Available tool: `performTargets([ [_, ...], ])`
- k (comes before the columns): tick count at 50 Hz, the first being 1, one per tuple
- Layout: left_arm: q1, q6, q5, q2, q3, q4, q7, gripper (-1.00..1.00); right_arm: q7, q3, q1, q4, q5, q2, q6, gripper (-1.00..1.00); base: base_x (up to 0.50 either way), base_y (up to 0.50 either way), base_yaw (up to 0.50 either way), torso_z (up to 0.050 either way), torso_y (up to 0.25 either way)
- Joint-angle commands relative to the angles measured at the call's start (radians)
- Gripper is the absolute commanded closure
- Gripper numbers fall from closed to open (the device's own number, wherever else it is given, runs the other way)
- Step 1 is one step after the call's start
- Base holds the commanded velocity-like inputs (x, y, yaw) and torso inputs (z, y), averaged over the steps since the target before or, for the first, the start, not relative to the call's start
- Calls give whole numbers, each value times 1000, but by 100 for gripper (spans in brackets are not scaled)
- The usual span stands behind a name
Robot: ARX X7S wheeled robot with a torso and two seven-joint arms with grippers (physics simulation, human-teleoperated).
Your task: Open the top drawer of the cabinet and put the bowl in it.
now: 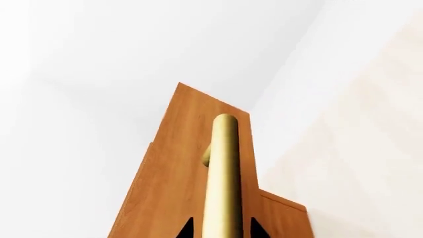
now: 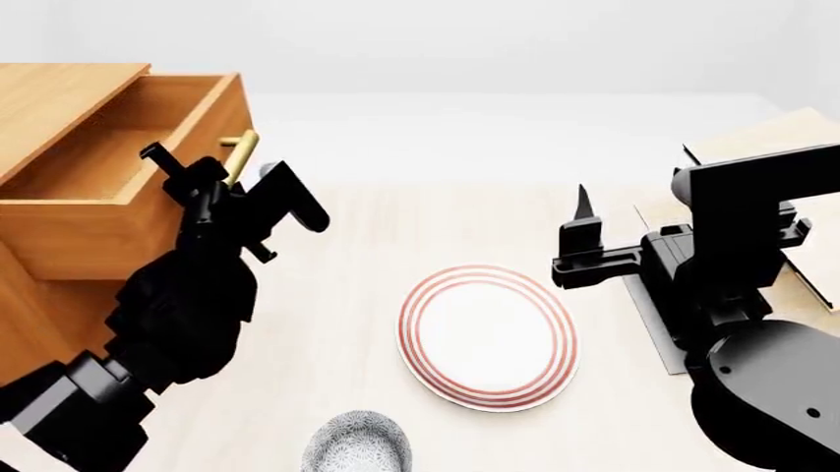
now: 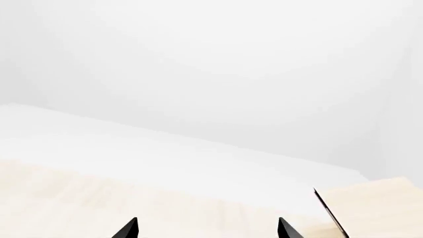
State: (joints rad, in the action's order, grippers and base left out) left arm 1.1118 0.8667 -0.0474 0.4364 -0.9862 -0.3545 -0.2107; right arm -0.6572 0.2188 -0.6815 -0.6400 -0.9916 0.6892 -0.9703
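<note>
The cabinet (image 2: 37, 324) stands at the left with its top drawer (image 2: 125, 221) pulled out, showing a lighter wood interior. My left gripper (image 2: 226, 169) is at the drawer's brass handle (image 2: 239, 147). In the left wrist view the handle (image 1: 223, 168) runs between the fingertips (image 1: 187, 229) with a thin gap on each side, so the left gripper (image 1: 222, 229) is open around it. The speckled bowl (image 2: 357, 442) sits at the near table edge. My right gripper (image 2: 584, 211) hovers open and empty at the right; in its own wrist view the right gripper (image 3: 208, 230) faces bare table.
A white plate with red rings (image 2: 489, 336) lies mid-table between the arms. A pale tilted plank rack (image 2: 768, 143) stands at the right behind my right arm, and its edge (image 3: 370, 208) shows in the right wrist view. The drawer front (image 1: 178, 163) fills only part of the left wrist view.
</note>
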Motion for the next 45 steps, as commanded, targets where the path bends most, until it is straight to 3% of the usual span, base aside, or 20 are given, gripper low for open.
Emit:
performTargets([
  [1, -46, -27, 264, -20, -35, 44, -25, 100, 1, 0, 4, 5, 0, 2, 7, -100, -14, 0, 6, 0, 13],
  [16, -34, -10, 265, -11, -31, 90, -26, 100, 0, 2, 5, 6, -1, 2, 12, -100, -14, -1, 6, 0, 7],
  [17, -31, -7, 265, -10, -30, 94, -27, -100, 0, 2, 5, 7, -1, 2, 13, -100, -14, 0, 6, 0, 9],
  [28, 20, 79, 286, 35, 8, 301, -32, -100, -1, 5, -3, 7, -3, 2, 13, -100, -10, 0, 5, 0, 5],
  [37, 94, 192, 419, 33, 195, 541, -26, -100, 0, 6, 3, 7, -1, 3, 20, -100, 0, 0, 0, 0, 0],
  [45, 183, 287, 531, -21, 382, 564, -24, -100, -1, 5, 7, 4, -3, 6, 23, -100, 0, 0, 0, 0, 0],
])
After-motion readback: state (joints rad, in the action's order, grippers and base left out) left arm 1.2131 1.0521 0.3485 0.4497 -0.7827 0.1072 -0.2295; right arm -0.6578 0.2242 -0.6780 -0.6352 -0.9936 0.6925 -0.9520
